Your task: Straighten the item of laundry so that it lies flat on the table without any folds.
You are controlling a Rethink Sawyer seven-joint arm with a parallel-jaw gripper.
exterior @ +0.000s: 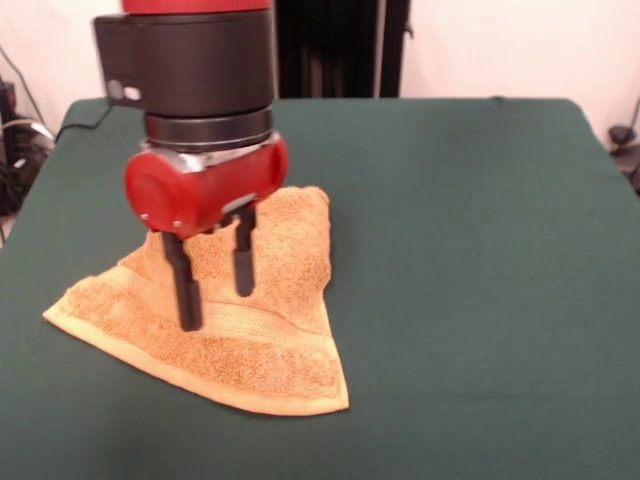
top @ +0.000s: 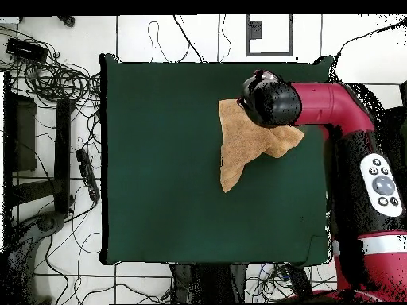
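Towel (exterior: 262,330) sits on the green table (exterior: 480,260), toward the left side in the front view and well back from the near edge, so no containers or bins to speak of, just cloth on cloth. Plenty of bare green all round it: the whole right half of the table in the front view is open, and from overhead the towel (top: 238,151) lies near one long side with a wide stretch of table (top: 159,159) beside it. It's golden-orange terry and clearly not flat (more of a lopsided triangle than a rectangle), with one corner pointing at the camera, a woven band running near the front hem, and a bunched, doubled-over part at the back. The red and black gripper (exterior: 215,288) is right over the near edge of it, two dark fingers (exterior: 187,290) spread apart and pointing straight down, tips well above the towel's surface, nothing pinched between them. From overhead the arm covers part of one edge of the towel.
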